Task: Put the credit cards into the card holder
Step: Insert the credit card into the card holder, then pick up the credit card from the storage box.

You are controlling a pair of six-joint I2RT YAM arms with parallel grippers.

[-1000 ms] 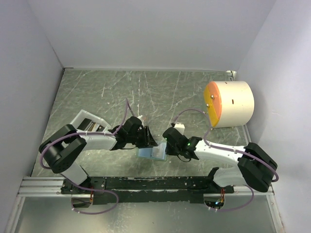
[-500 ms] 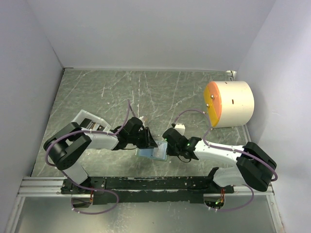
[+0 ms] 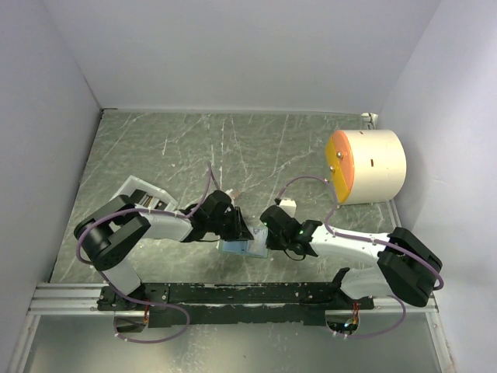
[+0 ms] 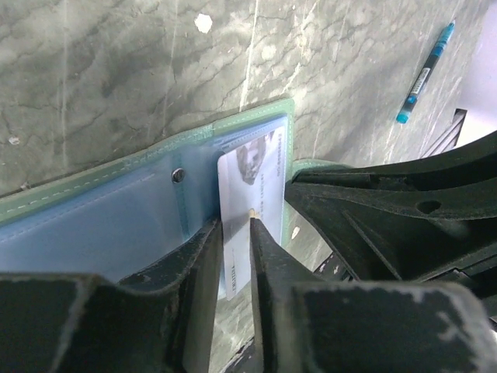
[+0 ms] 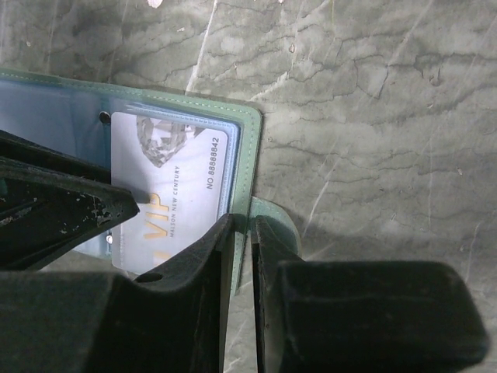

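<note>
Green marbled table [image 3: 256,148], white walls. Near centre the card holder [image 4: 116,210] lies open, one pale card [image 4: 260,179] partway into its clear pocket. The left gripper [image 4: 235,225] is narrow over the card's end, grip unclear. The right gripper [image 5: 243,233] pinches the holder's edge. Other cards unseen, so presumably still to go.

Soft, even light comes from above, so the walls look bright. The bench [image 3: 233,148] carries pale marble veins behind the card holder [image 3: 235,247], and only weak shadows lie beside it. In both wrist views the near jaws are dark and blurred. The card holder's clear pocket gives a milky sheen, yet the print on the card [image 5: 167,194] stays sharp.
</note>
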